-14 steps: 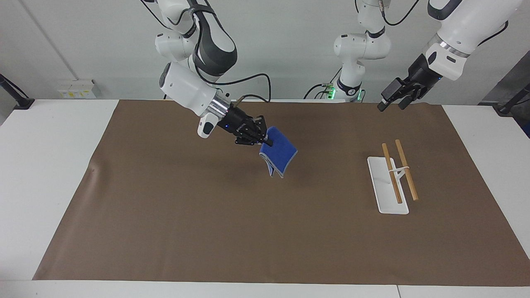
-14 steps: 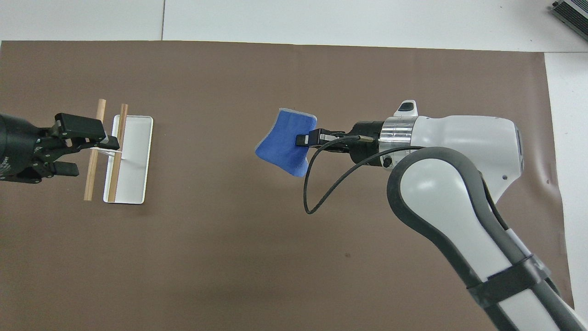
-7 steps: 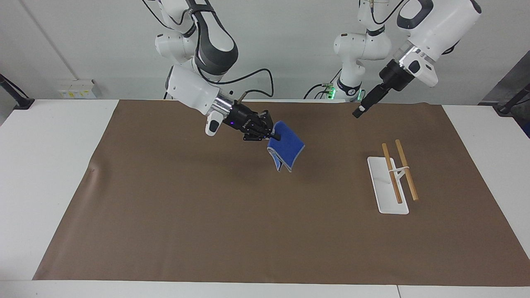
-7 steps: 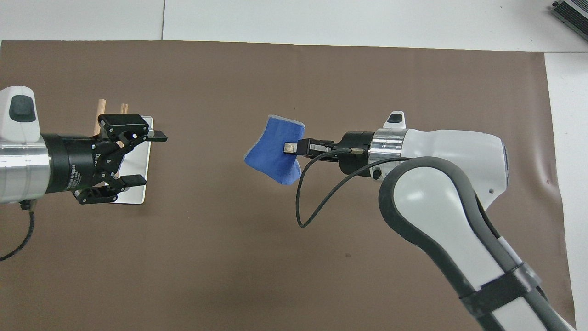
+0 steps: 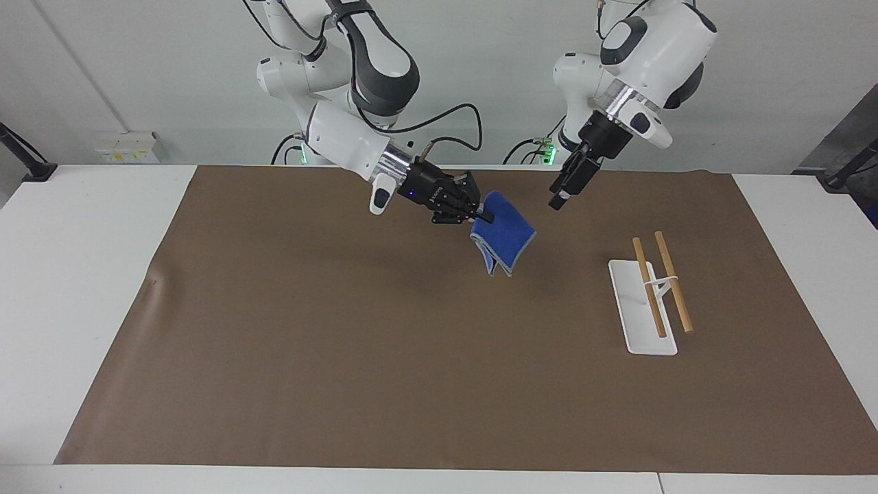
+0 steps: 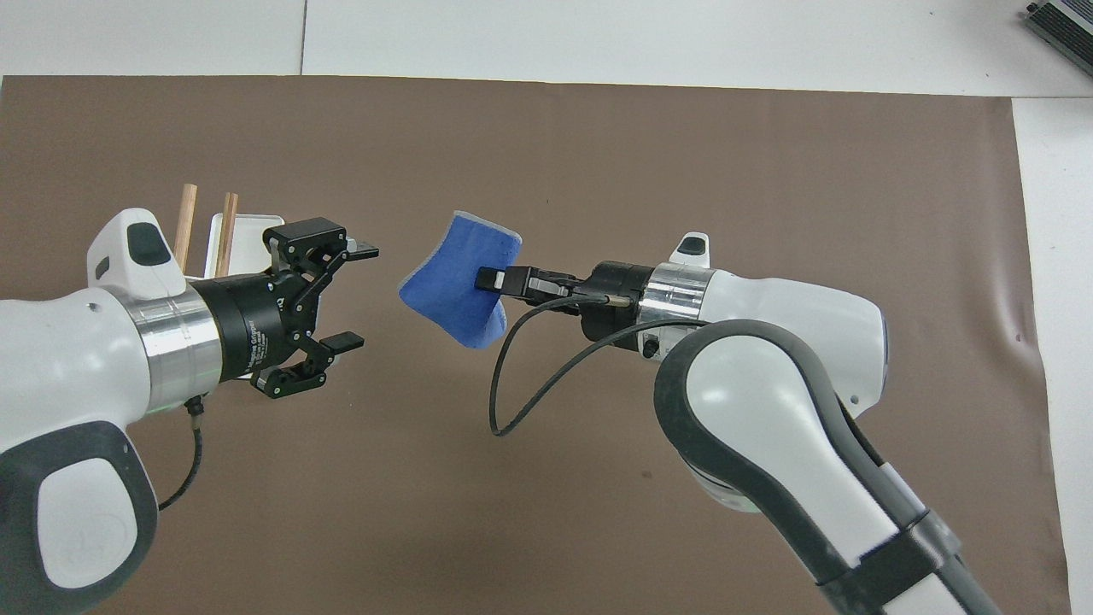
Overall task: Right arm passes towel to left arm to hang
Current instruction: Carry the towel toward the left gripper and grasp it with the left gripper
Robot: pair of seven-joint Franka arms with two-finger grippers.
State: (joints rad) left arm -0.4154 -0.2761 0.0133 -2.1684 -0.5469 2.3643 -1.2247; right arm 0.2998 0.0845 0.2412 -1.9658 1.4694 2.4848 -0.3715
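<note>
The right tool (image 5: 483, 218) pinches the blue towel (image 5: 506, 237) in the air over the brown mat (image 5: 343, 343). The left tool (image 6: 359, 295) hangs beside it, jaws wide, not touching.

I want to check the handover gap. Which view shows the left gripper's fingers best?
The overhead view: the left gripper shows both fingers spread open, apart from the towel. The facing view shows that gripper edge-on, its fingers overlapping.

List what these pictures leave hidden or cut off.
- Rack, overhead view: the left arm covers most of its base and rods.
- Towel, overhead view: the right gripper covers the pinched edge.
- Left gripper, facing view: seen end-on, so its finger gap is unreadable.
</note>
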